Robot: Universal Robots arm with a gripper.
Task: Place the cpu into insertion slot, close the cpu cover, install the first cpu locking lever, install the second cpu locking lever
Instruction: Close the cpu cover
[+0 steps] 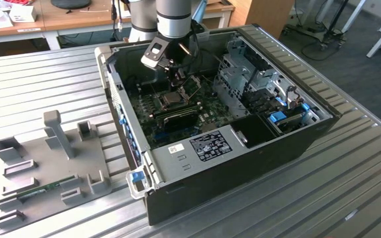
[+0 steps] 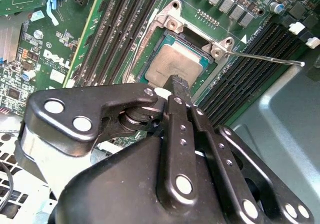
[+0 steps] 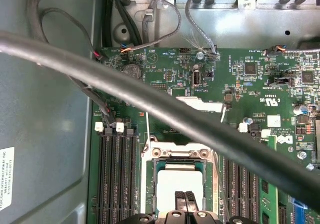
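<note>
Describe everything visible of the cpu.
The cpu is a flat square chip with a dull silvery-tan metal top, lying level inside the insertion slot on the green motherboard. Its top is uncovered. The gripper, jaws together, stands at one edge of it; whether the tips touch cannot be told.

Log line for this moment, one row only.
gripper: shut, over chip | chip: in socket | cover: raised | lever: swung out

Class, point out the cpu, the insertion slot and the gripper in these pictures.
cpu [image 2: 171, 63], second wrist view, middle of its dull metal top.
insertion slot [image 3: 176, 153], first wrist view, on its silver metal rim.
gripper [image 3: 186, 199], first wrist view, midway between its fingertips.
</note>
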